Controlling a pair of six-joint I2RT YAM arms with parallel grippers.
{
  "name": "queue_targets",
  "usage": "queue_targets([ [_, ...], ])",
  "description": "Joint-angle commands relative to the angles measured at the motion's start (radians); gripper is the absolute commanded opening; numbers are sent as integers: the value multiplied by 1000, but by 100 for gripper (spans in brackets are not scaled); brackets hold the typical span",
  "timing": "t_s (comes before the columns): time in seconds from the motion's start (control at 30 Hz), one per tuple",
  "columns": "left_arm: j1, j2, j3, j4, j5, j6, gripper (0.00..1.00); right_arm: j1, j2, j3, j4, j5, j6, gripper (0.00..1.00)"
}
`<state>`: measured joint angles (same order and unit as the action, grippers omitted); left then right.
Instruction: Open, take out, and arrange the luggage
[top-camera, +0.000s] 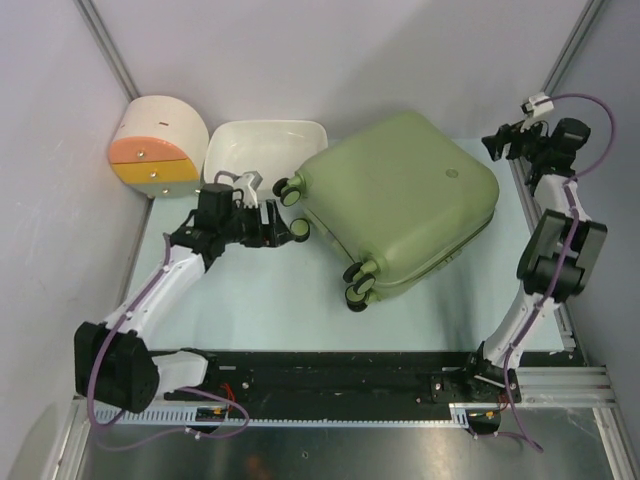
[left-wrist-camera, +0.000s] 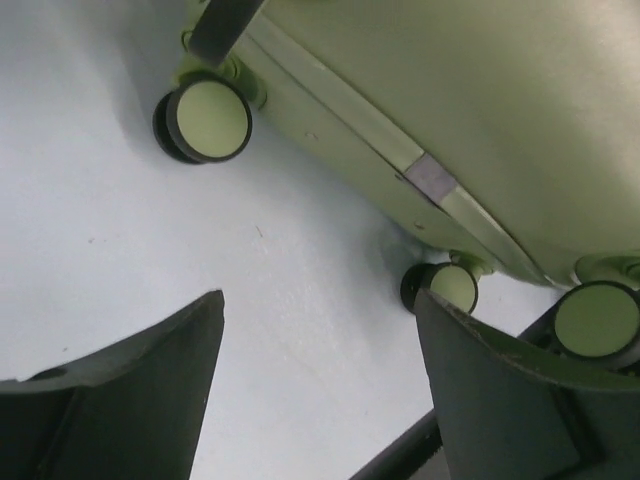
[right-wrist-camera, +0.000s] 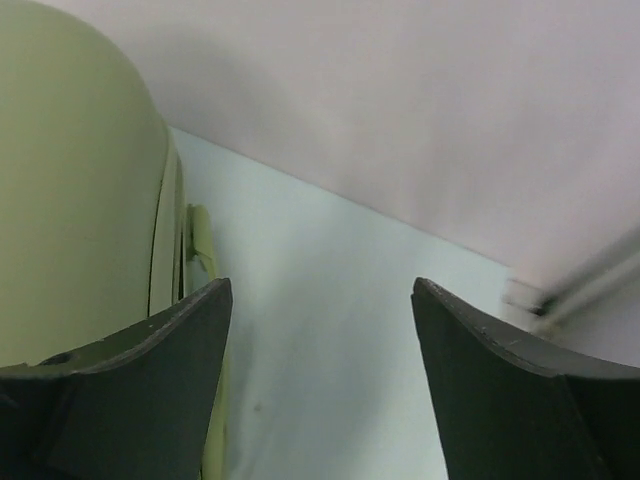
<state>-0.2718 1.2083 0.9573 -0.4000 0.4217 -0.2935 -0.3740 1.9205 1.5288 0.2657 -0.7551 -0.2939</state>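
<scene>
Top external view: one closed luggage (top-camera: 405, 200) with four wheels (top-camera: 358, 292), one tub (top-camera: 252, 150) at its ten o'clock; left gripper (left-wrist-camera: 320, 300) and right gripper (right-wrist-camera: 320, 290) both spread, empty.

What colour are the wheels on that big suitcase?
The wheels have black rims with pale olive-green faces, matching the luggage; clearest in the left wrist view.

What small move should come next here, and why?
Probably ease the right end effector toward the seam of the luggage. The luggage lies shut, both end effectors are open and empty, and the right one already looks along that seam, while the left end effector sits down by the wheels.
</scene>
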Motion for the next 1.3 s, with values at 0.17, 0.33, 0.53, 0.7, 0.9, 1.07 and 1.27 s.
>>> queue_targets([
  [0.17,-110,232,-10,522,195,-151,85,-13,243,179,-78,-490,193,68],
  [0.33,-252,375,104,561,215,-170,85,-65,152,142,-560,-549,-248,64],
  [0.53,-438,546,257,572,233,-191,85,-204,189,350,-1536,-506,-1092,61],
  [0.7,-509,674,400,575,213,-211,85,-310,201,354,-1783,-452,-1234,60],
  [0.9,-460,558,241,576,223,-193,87,-303,128,318,-1570,-426,-1013,66],
  [1.07,-400,349,72,446,227,-40,88,-229,-60,71,-643,-189,-374,71],
  [1.27,-385,211,-28,431,183,-30,90,-123,66,227,-491,30,-243,70],
])
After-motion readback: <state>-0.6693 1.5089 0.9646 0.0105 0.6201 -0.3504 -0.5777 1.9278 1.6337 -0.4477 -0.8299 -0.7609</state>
